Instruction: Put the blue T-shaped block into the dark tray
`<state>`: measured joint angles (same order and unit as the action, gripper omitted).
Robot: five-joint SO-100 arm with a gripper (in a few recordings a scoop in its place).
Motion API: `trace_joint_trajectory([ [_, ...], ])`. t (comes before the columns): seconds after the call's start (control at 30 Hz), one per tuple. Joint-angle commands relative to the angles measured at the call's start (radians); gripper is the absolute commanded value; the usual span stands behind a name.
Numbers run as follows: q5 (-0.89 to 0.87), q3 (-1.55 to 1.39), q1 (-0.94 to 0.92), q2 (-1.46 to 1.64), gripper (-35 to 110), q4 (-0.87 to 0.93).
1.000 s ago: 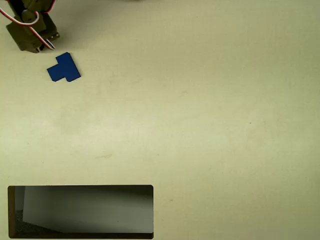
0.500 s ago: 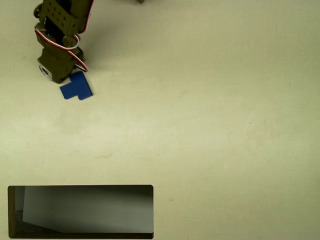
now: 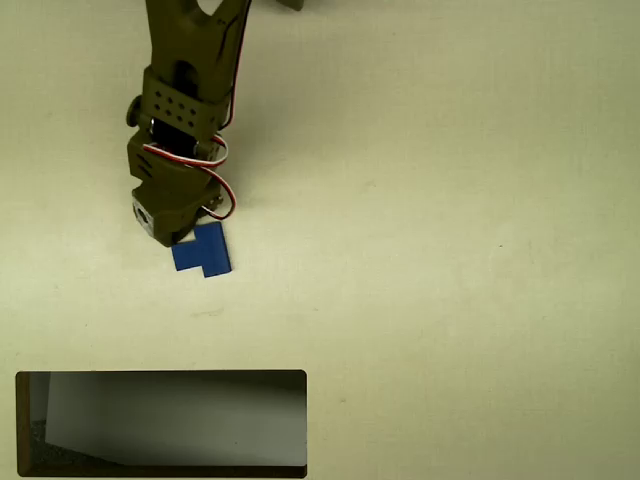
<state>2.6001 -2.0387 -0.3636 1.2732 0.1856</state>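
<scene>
gripper [image 3: 185, 232]: fingertips hidden under its own olive body, jaw gap not readable | blue T-shaped block [image 3: 203, 252]: upper edge covered by gripper | dark tray [image 3: 160, 376]: bottom rim at frame edge below block

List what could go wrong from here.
1. The pincer covers only the top edge of the blue T-shaped block; whether it grips is unclear, so the block may twist or slip away.
2. The dark tray has a rim; a block pushed along the table could catch there.
</scene>
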Motion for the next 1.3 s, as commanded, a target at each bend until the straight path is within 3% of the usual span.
trace_joint_trajectory([
  [0.0, -0.032, 0.038, 0.026, -0.032, 0, -0.009],
  [0.33, -0.069, 0.098, 0.064, -0.106, 0, -0.061],
  [0.4, -0.032, 0.087, 0.028, -0.034, 0, -0.002],
  [0.5, -0.074, 0.173, -0.014, 0.150, 0, 0.301],
  [0.67, -0.417, 0.463, 0.074, 0.296, 0, 0.996],
  [0.8, -0.629, 0.428, 0.209, 0.284, 0, 1.236],
  [1.0, -0.703, 0.387, 0.270, 0.110, 0, 1.259],
  [1.27, -0.723, 0.750, 0.215, -0.193, 0, 1.246],
])
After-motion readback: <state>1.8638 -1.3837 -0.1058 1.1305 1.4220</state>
